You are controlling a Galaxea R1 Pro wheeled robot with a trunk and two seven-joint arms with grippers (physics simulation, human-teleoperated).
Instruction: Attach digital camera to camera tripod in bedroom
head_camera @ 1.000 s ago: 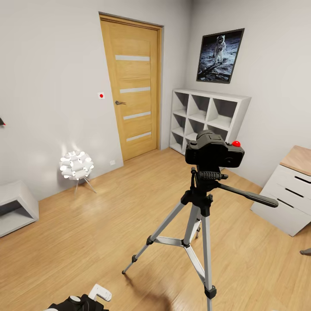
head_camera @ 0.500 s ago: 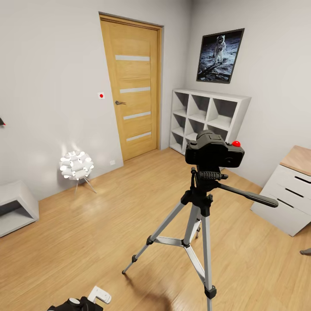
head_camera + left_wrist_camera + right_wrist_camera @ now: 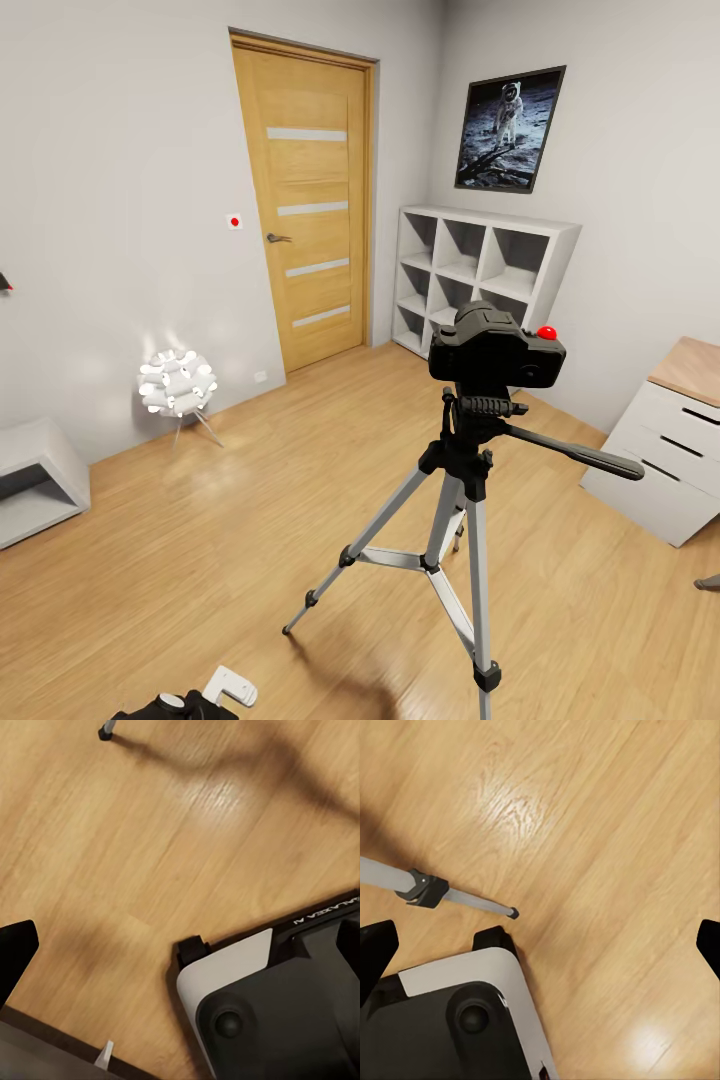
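Note:
The digital camera, black with a red button on top, sits on the black head of the camera tripod, which stands on the wood floor right of centre in the head view. The pan handle sticks out to the right. My left gripper hangs open over the floor and my own base, with a tripod foot farther off. My right gripper is open too, nothing between its fingers, with a silver tripod leg beside my base. Neither gripper touches the camera.
A wooden door, a white cube shelf and an astronaut poster line the far walls. A white dresser stands right, a glowing floor lamp and low grey bench left. Part of my left arm shows low.
The part of my left arm at the bottom edge of the head view has sunk slightly. The camera and tripod have not moved.

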